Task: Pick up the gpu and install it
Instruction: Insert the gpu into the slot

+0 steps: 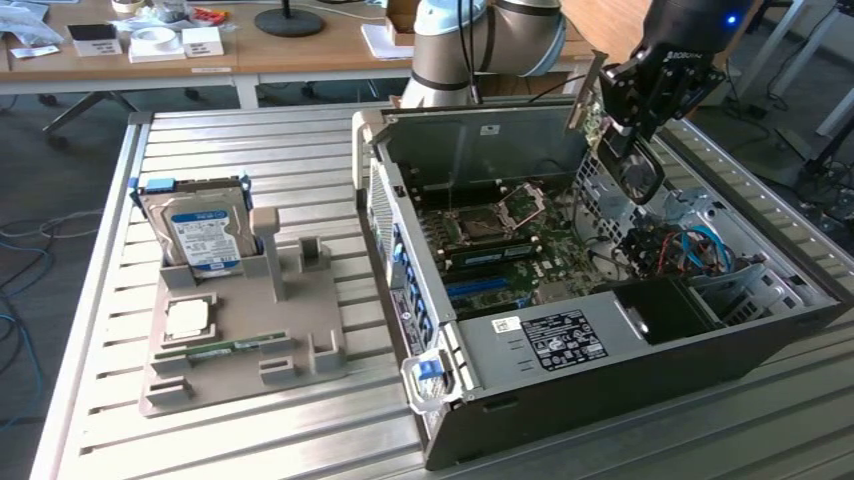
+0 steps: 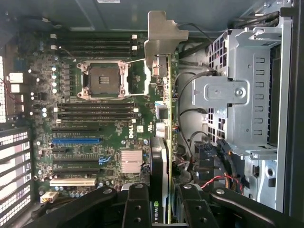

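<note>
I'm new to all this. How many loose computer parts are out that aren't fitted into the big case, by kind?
Hard drive: 1
Square silver chip: 1
Memory stick: 1
gpu, gripped by the hand over the open case: 1
Total: 4

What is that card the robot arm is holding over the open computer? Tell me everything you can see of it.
The gpu is a thin card: a green circuit board, a black cooler face with what looks like a round fan, a small green logo, and a silver metal bracket at one end. The black fingers clamp it from both sides. It hangs edge-down above the motherboard of the open case, not seated in any slot.
</note>
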You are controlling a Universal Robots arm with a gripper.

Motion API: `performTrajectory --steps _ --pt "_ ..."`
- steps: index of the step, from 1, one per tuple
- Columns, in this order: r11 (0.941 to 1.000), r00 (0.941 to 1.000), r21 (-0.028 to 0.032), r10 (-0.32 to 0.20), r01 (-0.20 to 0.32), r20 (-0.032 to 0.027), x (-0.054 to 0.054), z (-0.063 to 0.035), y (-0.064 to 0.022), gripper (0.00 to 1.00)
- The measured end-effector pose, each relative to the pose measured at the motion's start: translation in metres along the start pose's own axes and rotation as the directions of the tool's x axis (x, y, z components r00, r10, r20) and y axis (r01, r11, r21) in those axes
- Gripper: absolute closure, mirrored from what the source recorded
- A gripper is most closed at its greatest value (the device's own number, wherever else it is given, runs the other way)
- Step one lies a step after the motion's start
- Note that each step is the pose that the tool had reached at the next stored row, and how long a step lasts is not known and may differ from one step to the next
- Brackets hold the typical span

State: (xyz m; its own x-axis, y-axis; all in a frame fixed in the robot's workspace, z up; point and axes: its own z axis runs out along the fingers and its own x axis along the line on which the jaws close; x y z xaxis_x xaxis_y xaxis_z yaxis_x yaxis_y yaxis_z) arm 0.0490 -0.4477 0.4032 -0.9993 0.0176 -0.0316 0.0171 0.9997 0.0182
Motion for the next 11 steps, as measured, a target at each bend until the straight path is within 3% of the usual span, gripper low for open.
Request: performTrajectory --steps 6,11 --pt "0.9958 0.9958 -0.0030 -0.091 0.091 -0.0015 0.0000 0.0001 0.0000 0.73" --pt "0.9834 0.9834 -0.0060 -0.181 0.181 -0.0028 0.0000 0.0002 0.0000 0.73"
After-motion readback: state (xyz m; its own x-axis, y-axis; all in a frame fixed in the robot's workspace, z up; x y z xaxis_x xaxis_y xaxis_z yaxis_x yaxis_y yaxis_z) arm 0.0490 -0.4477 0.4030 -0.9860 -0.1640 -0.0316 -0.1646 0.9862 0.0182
